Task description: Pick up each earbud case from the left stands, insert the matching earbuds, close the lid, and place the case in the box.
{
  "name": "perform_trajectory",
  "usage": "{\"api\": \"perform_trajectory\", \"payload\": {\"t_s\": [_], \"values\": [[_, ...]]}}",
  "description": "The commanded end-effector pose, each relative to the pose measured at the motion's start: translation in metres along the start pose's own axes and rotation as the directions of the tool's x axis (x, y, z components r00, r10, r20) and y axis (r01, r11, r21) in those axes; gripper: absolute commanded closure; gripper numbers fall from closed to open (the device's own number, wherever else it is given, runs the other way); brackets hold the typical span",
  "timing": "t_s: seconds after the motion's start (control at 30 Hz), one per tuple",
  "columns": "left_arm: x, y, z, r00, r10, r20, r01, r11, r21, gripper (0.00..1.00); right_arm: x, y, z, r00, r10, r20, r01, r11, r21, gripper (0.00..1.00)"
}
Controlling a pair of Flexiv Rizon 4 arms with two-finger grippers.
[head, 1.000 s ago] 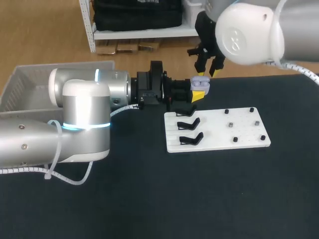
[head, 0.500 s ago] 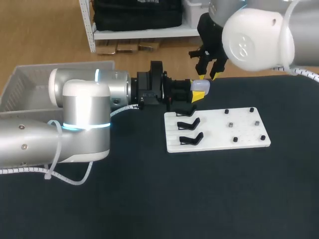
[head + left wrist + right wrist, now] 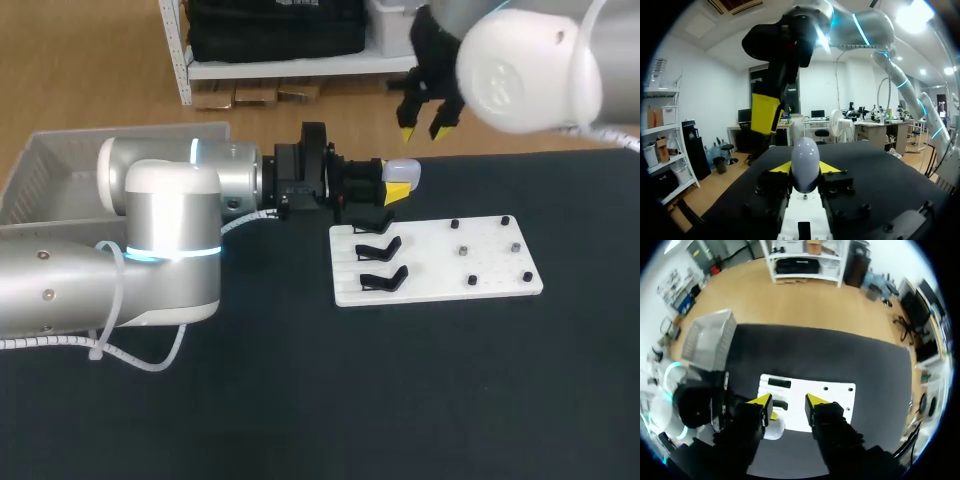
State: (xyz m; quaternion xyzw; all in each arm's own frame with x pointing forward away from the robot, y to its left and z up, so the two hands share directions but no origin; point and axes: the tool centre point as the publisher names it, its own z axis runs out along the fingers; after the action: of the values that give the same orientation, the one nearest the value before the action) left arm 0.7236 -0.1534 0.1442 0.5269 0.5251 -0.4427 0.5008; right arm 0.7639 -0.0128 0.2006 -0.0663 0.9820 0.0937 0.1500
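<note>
L gripper (image 3: 396, 190): clamped on pale earbud case (image 3: 404, 172) (lid shut), near white board (image 3: 495, 268).
R gripper (image 3: 421, 128): fingers apart, empty, above case.

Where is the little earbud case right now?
In the head view, the earbud case is clamped in the left gripper, just beyond the far left corner of the white stand board, with the open right gripper close by.
</note>
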Motion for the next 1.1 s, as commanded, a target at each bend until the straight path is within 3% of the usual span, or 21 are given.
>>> {"api": "perform_trajectory", "payload": {"t_s": [0.03, 0.17, 0.3, 0.53, 0.8, 1.1], "values": [[-0.005, 0.001, -0.005, 1.0, 0.015, 0.018, -0.015, 1.0, -0.001, 1.0, 0.014, -0.021, -0.011, 0.998, 0.037, 0.041, -0.035, 0.998, -0.044, 0.0], [-0.027, 0.009, -0.035, 0.996, 0.06, 0.062, -0.059, 0.998, -0.026, 1.0, 0.026, -0.032, -0.014, 0.995, 0.081, 0.056, -0.078, 0.995, -0.056, 0.0], [-0.045, 0.019, -0.078, 0.994, 0.107, 0.037, -0.105, 0.993, -0.058, 1.0, 0.037, -0.039, -0.014, 0.989, 0.133, 0.058, -0.129, 0.989, -0.073, 0.0], [-0.051, 0.046, -0.174, 0.989, 0.146, -0.038, -0.15, 0.976, -0.16, 1.0, 0.037, -0.039, -0.014, 0.989, 0.133, 0.058, -0.129, 0.989, -0.073, 0.0], [-0.013, 0.087, -0.264, 0.991, 0.098, -0.091, -0.116, 0.971, -0.211, 1.0, 0.037, -0.039, -0.014, 0.989, 0.133, 0.058, -0.129, 0.989, -0.073, 0.0], [0.045, 0.111, -0.312, 0.994, 0.002, -0.109, -0.03, 0.965, -0.259, 1.0, 0.037, -0.039, -0.014, 0.989, 0.133, 0.058, -0.129, 0.989, -0.073, 0.0]]}}
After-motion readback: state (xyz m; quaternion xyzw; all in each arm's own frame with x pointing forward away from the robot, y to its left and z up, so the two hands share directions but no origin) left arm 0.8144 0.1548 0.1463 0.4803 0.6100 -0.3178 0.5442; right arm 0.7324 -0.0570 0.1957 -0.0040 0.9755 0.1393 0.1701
